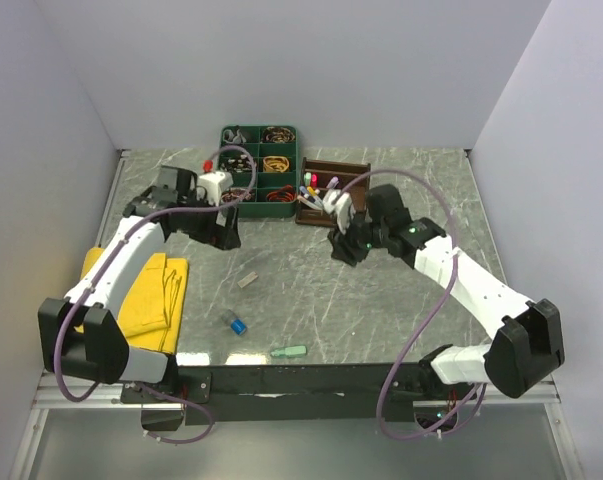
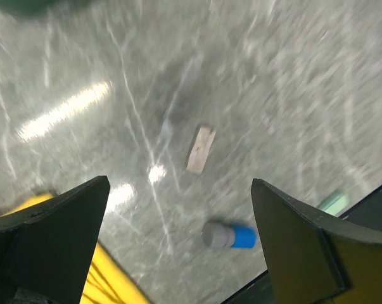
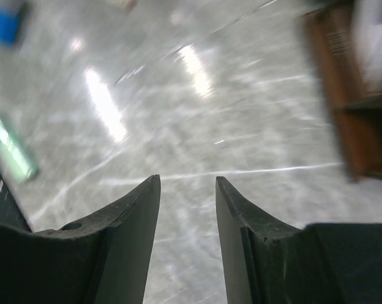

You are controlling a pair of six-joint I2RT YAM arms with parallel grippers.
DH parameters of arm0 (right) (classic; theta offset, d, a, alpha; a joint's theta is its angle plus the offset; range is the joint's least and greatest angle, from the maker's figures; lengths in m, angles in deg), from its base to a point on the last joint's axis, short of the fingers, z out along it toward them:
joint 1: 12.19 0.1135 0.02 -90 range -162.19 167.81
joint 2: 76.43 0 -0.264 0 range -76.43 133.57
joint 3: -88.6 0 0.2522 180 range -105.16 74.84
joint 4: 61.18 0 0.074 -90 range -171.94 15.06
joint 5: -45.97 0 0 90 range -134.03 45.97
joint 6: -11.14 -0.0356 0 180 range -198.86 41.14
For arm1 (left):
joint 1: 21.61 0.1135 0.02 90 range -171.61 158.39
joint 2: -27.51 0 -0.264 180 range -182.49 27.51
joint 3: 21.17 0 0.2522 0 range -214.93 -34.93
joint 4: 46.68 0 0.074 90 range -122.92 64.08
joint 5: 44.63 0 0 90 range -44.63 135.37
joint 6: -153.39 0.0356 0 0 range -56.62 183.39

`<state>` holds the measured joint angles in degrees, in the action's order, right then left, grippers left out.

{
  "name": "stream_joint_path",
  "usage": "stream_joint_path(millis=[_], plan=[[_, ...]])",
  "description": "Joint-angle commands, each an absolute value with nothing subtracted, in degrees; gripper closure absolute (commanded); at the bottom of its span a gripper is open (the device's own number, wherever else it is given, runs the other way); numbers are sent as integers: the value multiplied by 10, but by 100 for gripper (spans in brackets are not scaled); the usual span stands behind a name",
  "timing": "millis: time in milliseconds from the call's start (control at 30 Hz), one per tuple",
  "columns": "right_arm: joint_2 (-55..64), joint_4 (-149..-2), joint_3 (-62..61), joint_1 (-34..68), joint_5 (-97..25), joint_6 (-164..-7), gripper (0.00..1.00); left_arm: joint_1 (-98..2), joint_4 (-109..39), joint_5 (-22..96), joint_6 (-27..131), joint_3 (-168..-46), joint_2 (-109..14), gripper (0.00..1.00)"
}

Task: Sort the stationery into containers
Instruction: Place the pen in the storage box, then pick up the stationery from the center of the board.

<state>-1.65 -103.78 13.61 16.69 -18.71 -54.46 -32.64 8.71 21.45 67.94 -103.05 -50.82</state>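
Left wrist: left claw [image 2: 180,183] hung released, spread wide above tan bit [image 2: 201,149] and blue cap [image 2: 232,235] on counter [image 2: 273,95]. Right wrist: right claw [image 3: 188,178] parted narrowly, empty, near brown organiser [image 3: 355,126].

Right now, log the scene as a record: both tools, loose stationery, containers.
left tool: open wide, empty, tan block ahead of it
right tool: open, empty, near the wooden organiser
loose on table: tan block, blue cap, mint marker
wooden organiser: pens and markers inside
green tray: coiled bands in its compartments
yellow cloth: left side of table
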Motion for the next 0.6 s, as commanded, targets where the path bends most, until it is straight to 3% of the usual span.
stream_joint_path(millis=[0, 100, 200, 367, 567], plan=[[-61, -1033, 186, 190, -114, -429, 52, -351, 101, 279, 731, -1002, -510, 1], [-52, -1004, 201, 210, -64, -319, 53, -342, 67, 291, 696, -980, -484, 1], [43, -1057, 126, 237, -28, -205, 53, -292, 38, 267, 648, -954, -443, 1], [258, -1231, -104, 285, -6, -32, 52, -235, -34, 237, 622, -871, -321, 1], [430, -1329, -292, 329, -32, 64, 53, -220, 21, 265, 610, -880, -302, 1]])
